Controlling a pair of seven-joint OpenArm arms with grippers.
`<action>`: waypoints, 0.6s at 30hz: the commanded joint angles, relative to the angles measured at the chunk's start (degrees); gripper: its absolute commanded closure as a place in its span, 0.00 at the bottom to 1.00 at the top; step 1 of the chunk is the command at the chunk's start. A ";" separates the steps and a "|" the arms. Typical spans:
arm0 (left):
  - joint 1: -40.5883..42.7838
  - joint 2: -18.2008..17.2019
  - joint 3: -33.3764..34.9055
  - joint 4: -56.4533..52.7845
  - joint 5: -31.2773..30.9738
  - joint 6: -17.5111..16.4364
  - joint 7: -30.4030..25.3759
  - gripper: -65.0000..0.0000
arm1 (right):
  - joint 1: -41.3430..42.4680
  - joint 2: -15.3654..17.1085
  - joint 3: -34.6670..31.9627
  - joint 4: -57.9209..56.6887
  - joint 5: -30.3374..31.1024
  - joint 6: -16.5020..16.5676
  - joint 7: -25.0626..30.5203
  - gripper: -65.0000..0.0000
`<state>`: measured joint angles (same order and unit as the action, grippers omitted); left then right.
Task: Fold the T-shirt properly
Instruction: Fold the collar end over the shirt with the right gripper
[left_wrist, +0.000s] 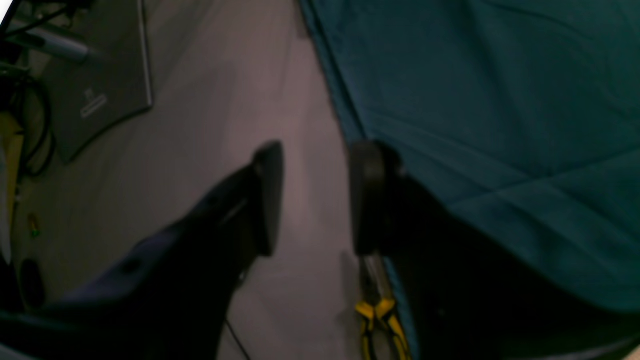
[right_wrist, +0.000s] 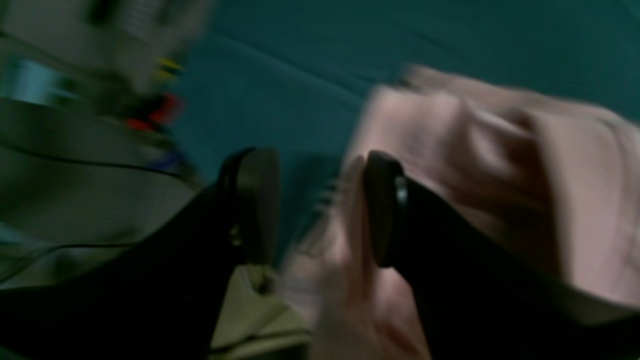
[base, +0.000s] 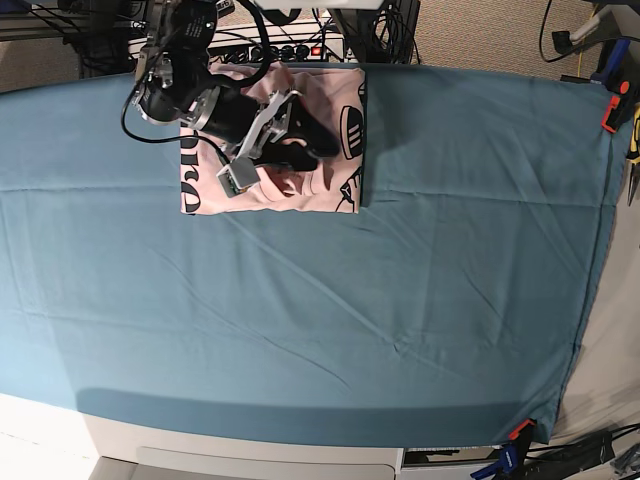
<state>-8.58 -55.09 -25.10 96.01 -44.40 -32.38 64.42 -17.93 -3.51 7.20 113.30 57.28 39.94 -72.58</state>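
Jaws on the right gripper (right_wrist: 320, 207) stand apart, with nothing between them. One finger sits over the pink T-shirt (right_wrist: 500, 175) and the other sits over the teal cloth sheet (right_wrist: 300, 70). That wrist view is very blurry, so I cannot tell if a finger touches the shirt.

The left gripper (left_wrist: 315, 200) has its jaws apart too, and they hold nothing. Under it is a pale floor (left_wrist: 225, 100), right beside the edge of the teal cloth sheet (left_wrist: 500, 125). A tool with yellow handles (left_wrist: 380, 315) lies on the floor by that edge. A grey flat thing (left_wrist: 100, 90) lies farther off on the floor.

In the base view, the T-shirt (base: 320, 185) lies bunched into a rough square near the far edge of the table, toward the left. Black letters show on its left side and black drawings on its right side. The right arm (base: 200, 100) reaches over the shirt, and the right gripper (base: 318, 142) is above its middle.

The teal cloth sheet (base: 350, 320) covers the whole table. Clips (base: 518, 432) hold it at the near right corner, and another clamp (base: 612, 108) holds the far right edge. A power strip (base: 290, 48) sits behind the table.
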 joint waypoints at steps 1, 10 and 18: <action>-1.09 -1.88 -0.59 0.59 -0.15 0.39 -1.05 0.64 | 0.33 0.00 -0.13 1.07 4.39 0.06 0.04 0.56; -1.09 -1.88 -0.59 0.59 -0.15 0.42 -1.05 0.64 | 0.44 0.02 0.00 1.18 27.36 0.06 -7.42 0.56; -1.05 -1.86 -0.59 0.31 -0.15 0.44 -1.03 0.64 | 0.46 0.02 7.67 16.76 27.72 0.06 -7.42 0.56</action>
<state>-8.58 -55.09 -25.10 95.83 -44.40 -32.36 64.40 -17.63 -3.49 15.03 129.03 80.88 40.66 -81.21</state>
